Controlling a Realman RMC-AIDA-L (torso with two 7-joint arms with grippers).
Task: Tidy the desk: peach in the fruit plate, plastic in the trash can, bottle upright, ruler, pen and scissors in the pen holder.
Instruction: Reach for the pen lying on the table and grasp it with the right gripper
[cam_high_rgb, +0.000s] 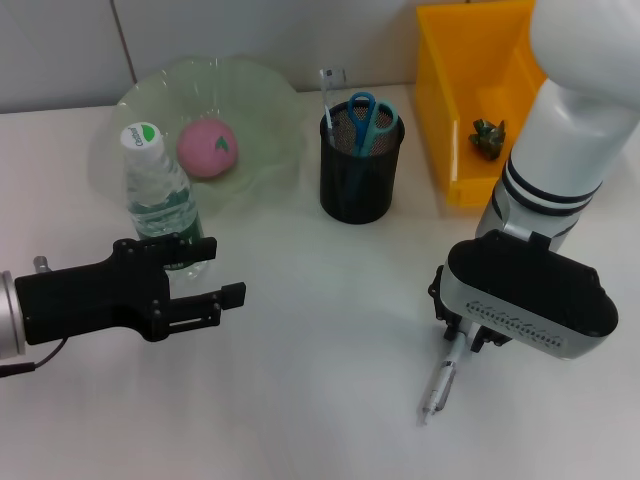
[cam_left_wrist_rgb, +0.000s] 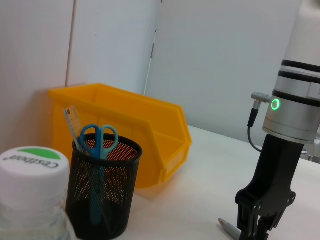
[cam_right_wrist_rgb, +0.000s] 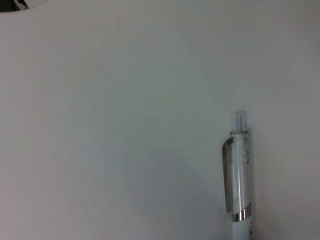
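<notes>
The peach (cam_high_rgb: 207, 147) lies in the green fruit plate (cam_high_rgb: 262, 100) at the back left. In front of the plate the bottle (cam_high_rgb: 155, 195) stands upright; its cap (cam_left_wrist_rgb: 32, 170) fills the near corner of the left wrist view. My left gripper (cam_high_rgb: 218, 270) is open just in front of the bottle's base. The black mesh pen holder (cam_high_rgb: 358, 175) holds the blue-handled scissors (cam_high_rgb: 368, 115) and the clear ruler (cam_high_rgb: 328, 95). Crumpled plastic (cam_high_rgb: 488, 135) sits in the yellow trash can (cam_high_rgb: 450, 110). The pen (cam_high_rgb: 440, 385) lies on the table, its upper end under my right gripper (cam_high_rgb: 458, 340).
The white table runs to a wall behind the plate and the bin. From the left wrist the pen holder (cam_left_wrist_rgb: 105, 190), the trash can (cam_left_wrist_rgb: 150, 145) and the right gripper (cam_left_wrist_rgb: 255, 227) over the pen (cam_left_wrist_rgb: 227, 226) show. The right wrist view holds only the pen (cam_right_wrist_rgb: 239, 175) on the table.
</notes>
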